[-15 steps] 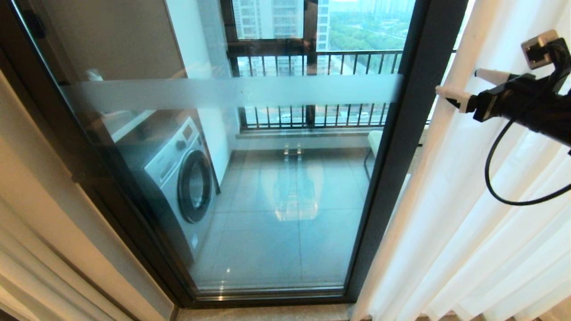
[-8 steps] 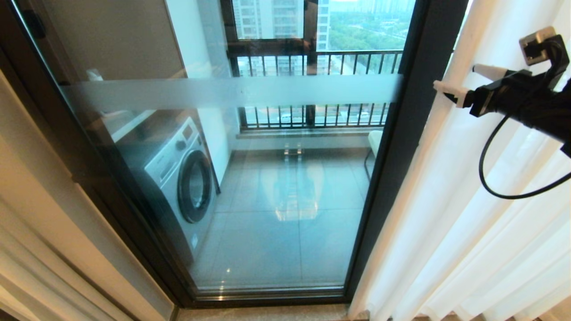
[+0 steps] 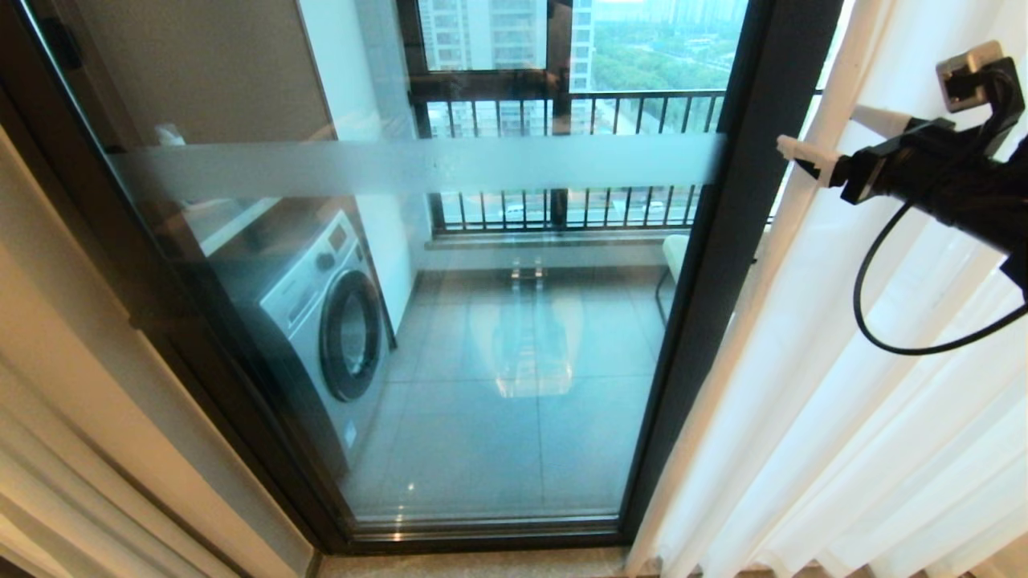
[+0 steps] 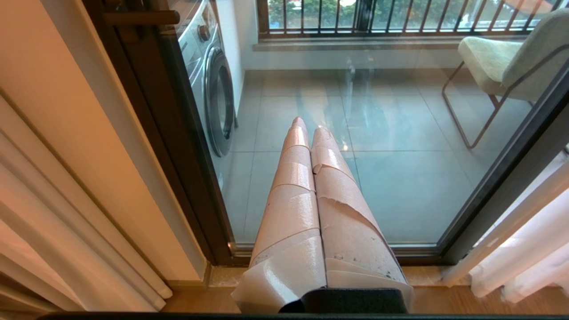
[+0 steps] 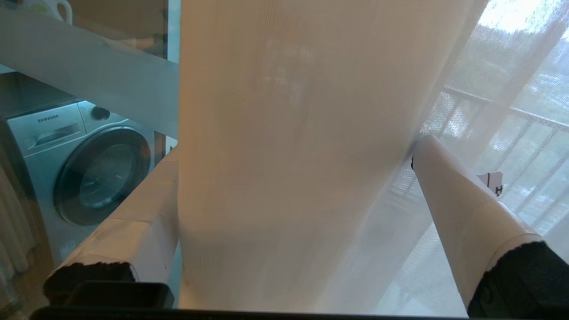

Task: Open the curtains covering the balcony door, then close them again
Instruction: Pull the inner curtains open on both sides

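The balcony door (image 3: 723, 265) stands uncovered, dark-framed glass with a frosted band. One sheer white curtain (image 3: 843, 361) hangs gathered at its right. My right gripper (image 3: 821, 131) is raised at the curtain's leading edge, open wide. In the right wrist view a fold of the curtain (image 5: 289, 111) fills the space between the fingers of the right gripper (image 5: 298, 146), and it partly veils one finger. The jaws are not pressed on the cloth. My left gripper (image 4: 310, 125) is parked low, shut and empty, pointing at the door glass (image 4: 400, 155).
Thick beige drapes (image 3: 48, 449) hang at the left of the door. Behind the glass are a washing machine (image 3: 329, 313), a chair (image 4: 502, 58) and a black railing (image 3: 578, 160). A black cable (image 3: 867, 313) loops under my right arm.
My right gripper has crept slightly up and left along the curtain's edge, still open. The left arm and the door have not moved.
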Tool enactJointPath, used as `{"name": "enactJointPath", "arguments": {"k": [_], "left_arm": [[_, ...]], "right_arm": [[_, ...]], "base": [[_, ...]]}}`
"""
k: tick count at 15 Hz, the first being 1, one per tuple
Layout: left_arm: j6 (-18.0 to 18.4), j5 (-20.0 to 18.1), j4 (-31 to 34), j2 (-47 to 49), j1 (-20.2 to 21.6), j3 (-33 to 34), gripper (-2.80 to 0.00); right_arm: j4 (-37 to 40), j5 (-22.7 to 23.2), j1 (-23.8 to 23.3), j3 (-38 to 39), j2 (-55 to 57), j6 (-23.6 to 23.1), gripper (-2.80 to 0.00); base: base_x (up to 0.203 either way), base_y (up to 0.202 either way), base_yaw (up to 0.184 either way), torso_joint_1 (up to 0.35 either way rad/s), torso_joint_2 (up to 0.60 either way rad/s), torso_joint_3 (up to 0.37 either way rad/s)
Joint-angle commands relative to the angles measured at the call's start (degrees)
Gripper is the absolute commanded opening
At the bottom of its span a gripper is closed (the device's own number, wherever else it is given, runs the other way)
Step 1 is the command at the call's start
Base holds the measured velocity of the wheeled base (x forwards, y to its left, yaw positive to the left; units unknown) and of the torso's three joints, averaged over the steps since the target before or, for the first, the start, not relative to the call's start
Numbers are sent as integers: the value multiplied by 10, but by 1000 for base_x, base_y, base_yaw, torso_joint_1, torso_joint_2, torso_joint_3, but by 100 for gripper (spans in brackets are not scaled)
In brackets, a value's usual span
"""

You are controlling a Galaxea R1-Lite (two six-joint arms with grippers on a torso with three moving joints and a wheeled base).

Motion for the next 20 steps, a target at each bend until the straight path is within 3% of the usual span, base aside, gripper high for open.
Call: {"name": "enactJointPath", "arguments": {"k": [1,16,17,18,20], "left_arm": [[0,0,0,0,0,0,-280],[0,0,0,0,0,0,-280],[0,0,0,0,0,0,-280],[0,0,0,0,0,0,-280],[0,0,0,0,0,0,-280]], "right_arm": [[-4,1,0,7,-15,-1,0],[-2,1,-1,69,-69,-3,0],[-3,1,-1,69,-69,-3,-256],[-5,1,-1,70,-69,-3,-280],[-4,2,-1,69,-70,-3,-280]], "base": [[0,0,0,0,0,0],[0,0,0,0,0,0],[0,0,0,0,0,0],[0,0,0,0,0,0],[0,0,0,0,0,0]]}}
